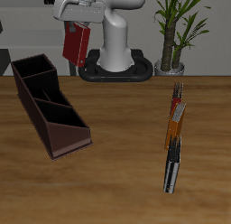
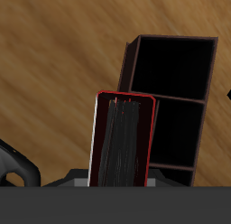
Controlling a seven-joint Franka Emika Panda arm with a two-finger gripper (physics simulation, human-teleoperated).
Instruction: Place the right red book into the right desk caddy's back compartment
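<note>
My gripper [image 1: 77, 29] is shut on the right red book [image 1: 77, 43], a small dark red hardcover that hangs tilted in the air, high above the table. It is a little behind and beside the far end of the right desk caddy [image 1: 65, 137], a long dark box with maroon outer walls. The caddy's back compartment [image 1: 32, 69], the squarish tall-walled end, lies just below and in front of the book. In the wrist view the book [image 2: 124, 142] shows its dark page edges inside a red cover, with the caddy [image 2: 127, 70] and its open back compartment [image 2: 177, 65] beyond it.
A row of thin orange, red and black-and-white books [image 1: 174, 137] lies on the table, far from the caddy. The robot's base [image 1: 115, 56] and a potted plant [image 1: 173, 33] stand at the back.
</note>
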